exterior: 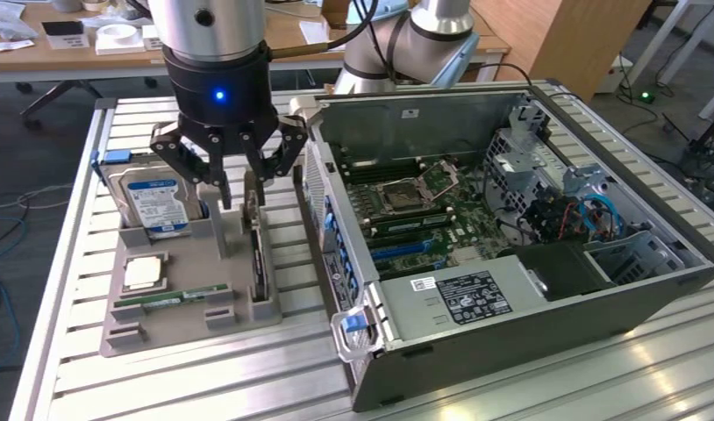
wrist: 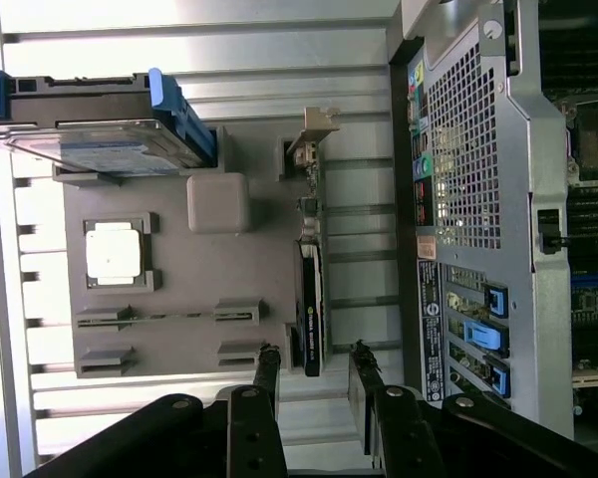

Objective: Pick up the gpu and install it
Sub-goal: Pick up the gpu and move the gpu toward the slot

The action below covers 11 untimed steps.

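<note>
The gpu stands on its long edge in a slot of the grey holder tray, on the side nearest the computer case. In the wrist view the gpu is a thin dark-and-green strip with its silver bracket at the far end. My gripper hangs just above the card, open and holding nothing. Its black fingers straddle the line of the card's near end, with my gripper centred over it.
The open computer case lies at the exterior view's right, motherboard exposed, close beside the tray. The tray also holds a hard drive, a CPU and a memory stick. Everything rests on a slatted metal table.
</note>
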Available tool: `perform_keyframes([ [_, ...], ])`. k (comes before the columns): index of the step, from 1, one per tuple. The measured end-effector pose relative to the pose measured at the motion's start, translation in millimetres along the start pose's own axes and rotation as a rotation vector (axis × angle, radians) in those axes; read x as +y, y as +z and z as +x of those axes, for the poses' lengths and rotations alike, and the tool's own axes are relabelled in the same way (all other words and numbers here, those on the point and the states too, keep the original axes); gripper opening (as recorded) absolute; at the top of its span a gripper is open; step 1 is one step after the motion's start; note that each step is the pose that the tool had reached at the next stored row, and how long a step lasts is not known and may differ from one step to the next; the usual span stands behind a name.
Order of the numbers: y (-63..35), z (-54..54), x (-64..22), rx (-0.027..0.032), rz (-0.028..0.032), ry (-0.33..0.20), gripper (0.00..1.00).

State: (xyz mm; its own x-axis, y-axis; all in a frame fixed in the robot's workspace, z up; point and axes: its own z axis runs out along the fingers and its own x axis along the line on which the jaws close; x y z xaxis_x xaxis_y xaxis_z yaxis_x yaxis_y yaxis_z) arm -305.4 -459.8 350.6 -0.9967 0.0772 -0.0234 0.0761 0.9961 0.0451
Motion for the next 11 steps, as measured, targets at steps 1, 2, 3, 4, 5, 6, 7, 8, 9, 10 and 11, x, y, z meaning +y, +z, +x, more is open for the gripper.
perform_keyframes([
  [1, 0.0, 0.0, 0.0, 0.0000, 0.0000, 0.000, 0.42],
  [2, 0.1, 0.0, 0.0, 0.0000, 0.0000, 0.000, 0.42],
  [3, 0.4, 0.0, 0.0, -0.0001, -0.0002, 0.000, 0.42],
  [4, 1.0, 0.0, 0.0, -0.0002, -0.0003, 0.000, 0.42],
  [5, 1.7, 0.0, -0.1, -0.0001, -0.0001, 0.000, 0.42],
  [6, 2.1, 0.0, -0.1, 0.0001, 0.0001, 0.000, 0.42],
  [7, 2.2, 0.0, -0.1, 0.0001, 0.0000, 0.000, 0.42],
  [8, 2.2, 0.0, -0.1, 0.0001, 0.0001, 0.000, 0.42],
  [9, 2.1, 0.1, -0.1, 0.0002, 0.0002, 0.000, 0.42],
  [10, 2.2, 0.1, -0.1, 0.0001, 0.0001, 0.000, 0.42],
  [11, 2.2, 0.1, -0.1, 0.0001, 0.0001, 0.000, 0.42],
])
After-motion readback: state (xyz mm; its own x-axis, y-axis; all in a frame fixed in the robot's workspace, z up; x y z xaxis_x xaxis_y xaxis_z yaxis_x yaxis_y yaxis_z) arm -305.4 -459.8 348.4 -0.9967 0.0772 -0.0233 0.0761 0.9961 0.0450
